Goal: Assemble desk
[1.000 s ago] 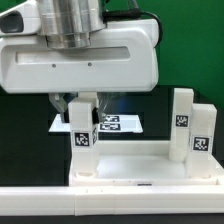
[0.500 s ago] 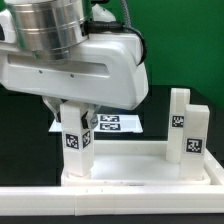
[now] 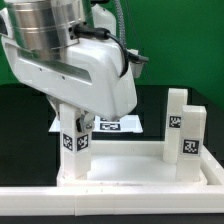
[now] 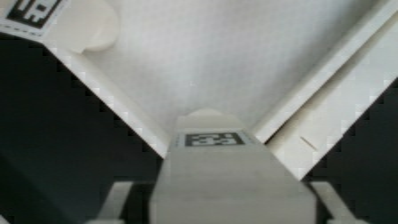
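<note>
Nearest the exterior camera, a white border rail (image 3: 110,197) is running across the front of the table. Just behind it the desk tabletop (image 3: 140,165) is lying flat, with two legs (image 3: 185,130) standing upright in its sockets toward the exterior view's right. At its corner toward the exterior view's left, the gripper (image 3: 76,135) is clamping a third leg (image 3: 72,145), holding it upright in that corner socket; the wrist view is showing this leg (image 4: 217,165) between the fingers (image 4: 121,203). Farther back, the marker board (image 3: 117,125) is lying on the dark table.
</note>
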`<state>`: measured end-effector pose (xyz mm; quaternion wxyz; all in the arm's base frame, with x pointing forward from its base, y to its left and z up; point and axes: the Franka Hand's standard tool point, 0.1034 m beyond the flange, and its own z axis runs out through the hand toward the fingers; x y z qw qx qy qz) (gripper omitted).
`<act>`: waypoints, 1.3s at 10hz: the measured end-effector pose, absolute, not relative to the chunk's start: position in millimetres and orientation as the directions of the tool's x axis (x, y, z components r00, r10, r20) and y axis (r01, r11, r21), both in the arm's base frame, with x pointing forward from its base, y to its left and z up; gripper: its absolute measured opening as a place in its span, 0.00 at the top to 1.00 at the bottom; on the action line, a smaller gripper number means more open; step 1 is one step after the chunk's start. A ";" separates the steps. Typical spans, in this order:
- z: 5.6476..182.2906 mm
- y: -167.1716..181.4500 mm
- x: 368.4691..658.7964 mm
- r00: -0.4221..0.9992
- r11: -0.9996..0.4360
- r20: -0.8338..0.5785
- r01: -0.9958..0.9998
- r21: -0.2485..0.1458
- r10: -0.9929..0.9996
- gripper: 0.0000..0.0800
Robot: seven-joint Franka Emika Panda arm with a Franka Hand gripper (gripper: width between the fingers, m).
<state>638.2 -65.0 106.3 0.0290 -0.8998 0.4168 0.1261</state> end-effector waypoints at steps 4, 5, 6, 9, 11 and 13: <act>106.1 -64.7 638.4 0.622 -0.652 -0.250 -0.756 0.053 -0.742 0.64; 106.1 -64.7 638.4 0.622 -0.652 -0.250 -0.756 0.053 -0.742 0.64; 106.1 -64.7 638.4 0.622 -0.652 -0.250 -0.756 0.053 -0.742 0.64; 106.1 -64.7 638.4 0.622 -0.652 -0.250 -0.756 0.053 -0.742 0.64; 106.1 -64.7 638.4 0.622 -0.652 -0.250 -0.756 0.053 -0.742 0.64; 106.2 -67.0 638.3 0.619 -0.649 -0.249 -0.759 0.053 -0.745 0.64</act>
